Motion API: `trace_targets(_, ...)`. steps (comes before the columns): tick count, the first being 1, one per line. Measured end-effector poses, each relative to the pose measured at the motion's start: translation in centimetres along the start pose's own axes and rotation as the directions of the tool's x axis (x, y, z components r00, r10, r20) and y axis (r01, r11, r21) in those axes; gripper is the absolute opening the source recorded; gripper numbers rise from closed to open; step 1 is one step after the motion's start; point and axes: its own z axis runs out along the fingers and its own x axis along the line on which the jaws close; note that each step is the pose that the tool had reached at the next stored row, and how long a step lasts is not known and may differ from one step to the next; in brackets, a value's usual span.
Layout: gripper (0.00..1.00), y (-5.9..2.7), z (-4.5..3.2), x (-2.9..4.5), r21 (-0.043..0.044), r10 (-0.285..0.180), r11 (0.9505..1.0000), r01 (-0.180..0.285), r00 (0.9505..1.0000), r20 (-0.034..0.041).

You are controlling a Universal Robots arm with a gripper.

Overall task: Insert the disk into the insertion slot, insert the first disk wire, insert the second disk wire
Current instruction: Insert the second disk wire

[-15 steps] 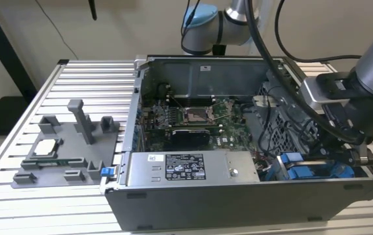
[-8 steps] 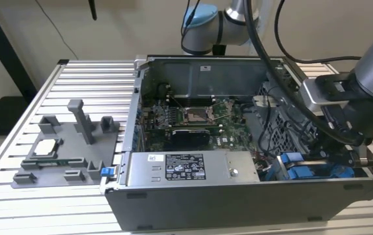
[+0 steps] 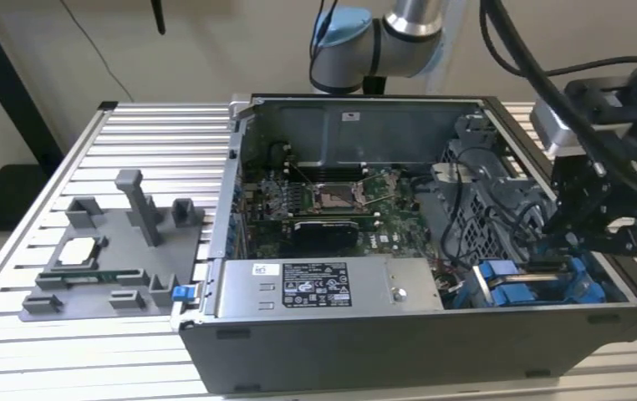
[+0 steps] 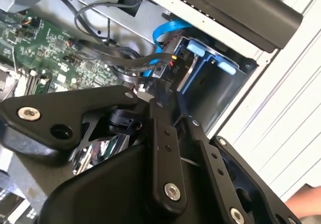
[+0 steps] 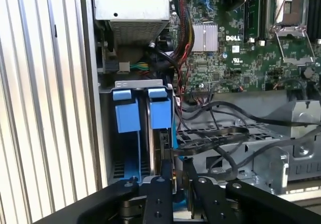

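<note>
Blue-framed disk (image 5: 161, 114) below pincer (image 5: 179, 181)

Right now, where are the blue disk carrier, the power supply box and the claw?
disk (image 5: 126, 116), first wrist view, blue carrier tab.
power supply box (image 3: 318, 288), exterior view, sticker.
claw (image 5: 179, 171), first wrist view, between fingertips.

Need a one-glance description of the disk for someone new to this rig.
Start at the open computer case on the slatted table. Go to its front corner at the exterior view's right, beyond the grey power supply box, under the end effector. The disk sits there, the part framed in bright blue plastic.
</note>
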Motion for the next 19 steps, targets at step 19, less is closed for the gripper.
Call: trace_targets(19,1.00,-0.38,-4.68,-0.86,-0.0052,0.001,1.0000,-0.001,1.0000,-0.0006)
